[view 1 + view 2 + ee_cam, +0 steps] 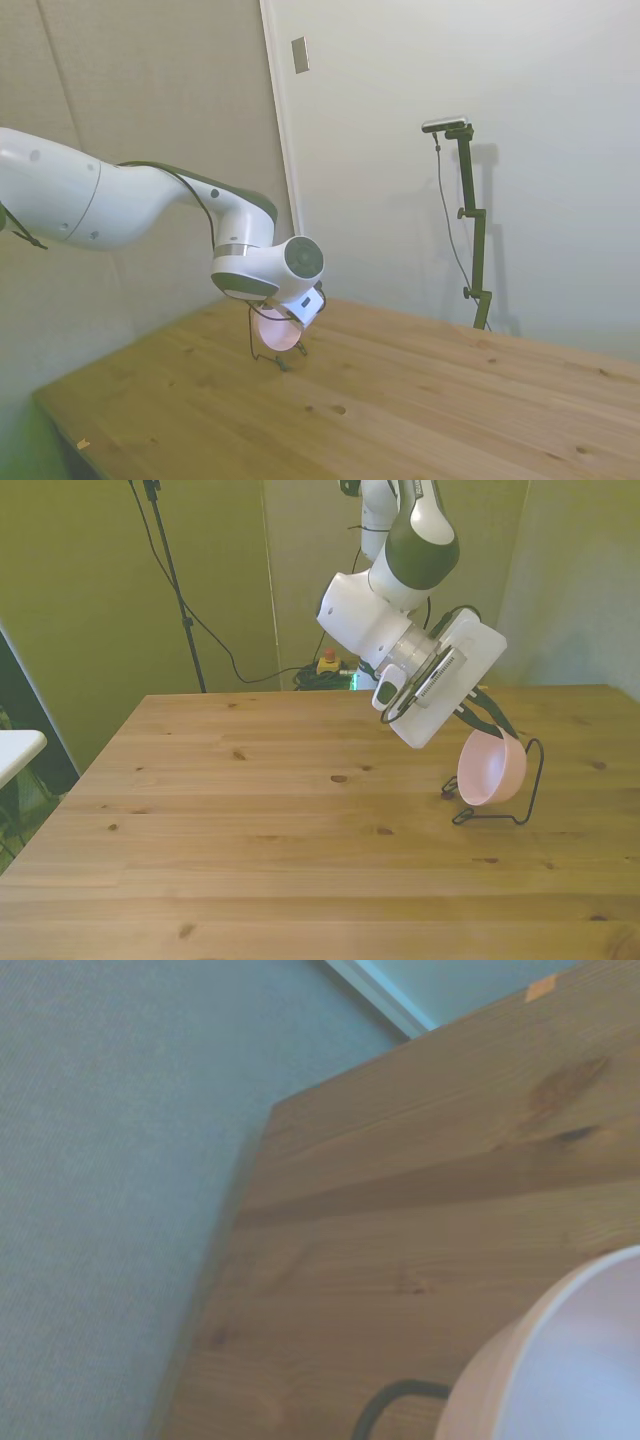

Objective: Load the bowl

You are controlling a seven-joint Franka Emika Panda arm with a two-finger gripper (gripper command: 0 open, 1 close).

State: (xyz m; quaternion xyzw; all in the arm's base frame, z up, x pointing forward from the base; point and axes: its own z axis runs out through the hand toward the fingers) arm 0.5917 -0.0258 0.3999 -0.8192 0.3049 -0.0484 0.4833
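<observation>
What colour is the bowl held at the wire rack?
Pale pink, plain; the bowl shows best in the front view.

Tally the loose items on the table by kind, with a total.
Small round pale pink plastic bowl: 1, gripped at its rim by the claw, tilted on its side at the rack.
Thin black wire rack: 1, standing on the wooden table.
Total: 2

The white arm is bent down at the wrist, low over the bench. The pink bowl's rim is pinched by the end effector.
</observation>
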